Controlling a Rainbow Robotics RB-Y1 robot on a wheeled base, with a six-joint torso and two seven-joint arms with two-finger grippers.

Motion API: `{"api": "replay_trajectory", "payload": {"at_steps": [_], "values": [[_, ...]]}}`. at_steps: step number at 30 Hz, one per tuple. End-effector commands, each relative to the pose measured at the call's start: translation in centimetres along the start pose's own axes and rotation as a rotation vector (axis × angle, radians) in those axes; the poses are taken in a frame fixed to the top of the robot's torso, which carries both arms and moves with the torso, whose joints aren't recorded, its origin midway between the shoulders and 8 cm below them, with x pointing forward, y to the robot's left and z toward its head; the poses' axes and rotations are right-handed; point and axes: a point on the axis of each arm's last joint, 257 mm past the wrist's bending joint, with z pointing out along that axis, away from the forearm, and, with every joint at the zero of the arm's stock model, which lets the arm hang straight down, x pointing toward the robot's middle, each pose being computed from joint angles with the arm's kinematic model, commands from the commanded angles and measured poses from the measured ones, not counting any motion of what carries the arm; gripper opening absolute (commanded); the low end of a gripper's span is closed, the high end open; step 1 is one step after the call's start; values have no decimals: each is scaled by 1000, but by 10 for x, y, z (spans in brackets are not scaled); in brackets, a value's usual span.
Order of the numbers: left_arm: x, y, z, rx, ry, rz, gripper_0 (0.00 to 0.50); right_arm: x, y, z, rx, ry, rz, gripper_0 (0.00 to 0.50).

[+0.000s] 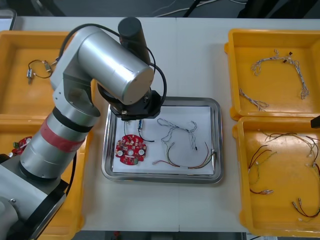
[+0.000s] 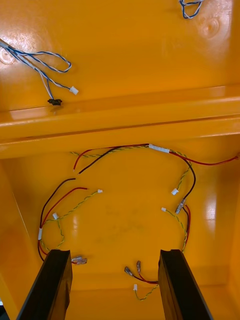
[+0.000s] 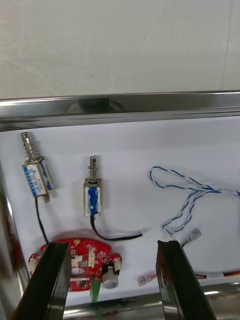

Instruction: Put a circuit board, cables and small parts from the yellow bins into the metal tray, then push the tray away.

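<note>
As my left gripper point(image 3: 112, 246) hangs spread over the metal tray's point(image 1: 160, 179) upper left, small metal parts point(image 3: 93, 197) lie just ahead; my right gripper point(image 2: 114, 254), also spread, overlooks the lower-right yellow bin point(image 1: 241, 175).

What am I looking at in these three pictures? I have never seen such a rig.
This is a two-armed robot at a table. The front view looks down from above: its left arm reaches over a metal tray between yellow bins. The other two pictures come from wrist cameras; the black bars are each tool's fingers. The left tool is open over the tray, holding nothing. In the tray lie a red circuit board, two small metal parts and cables. The right tool, also open and empty, hangs over loose cables in a right-side bin.
</note>
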Motion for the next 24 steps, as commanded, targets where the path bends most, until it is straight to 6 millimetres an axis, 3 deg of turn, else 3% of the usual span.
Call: {"api": "replay_trajectory", "payload": {"at_steps": [1,8,12,14,17,20,24], "values": [[-38,16,-52,37,-112,-65,500,-5,-11,-15,30,-33,2,500],[-56,68,-82,47,-152,-107,500,-11,-11,-23,38,-53,-20,500],[-55,111,-90,28,-133,-140,500,-9,-7,-25,57,-53,-62,500],[-50,139,-92,-11,-128,-126,500,-8,-3,-25,54,-53,-75,500],[-43,167,-96,-42,-121,-119,500,-6,3,-25,49,-51,-101,500],[-30,204,-102,-65,-100,-120,500,0,19,-22,44,-44,-169,500],[-11,238,-107,-90,-67,-119,500,3,39,-20,39,-43,-246,500]]}}
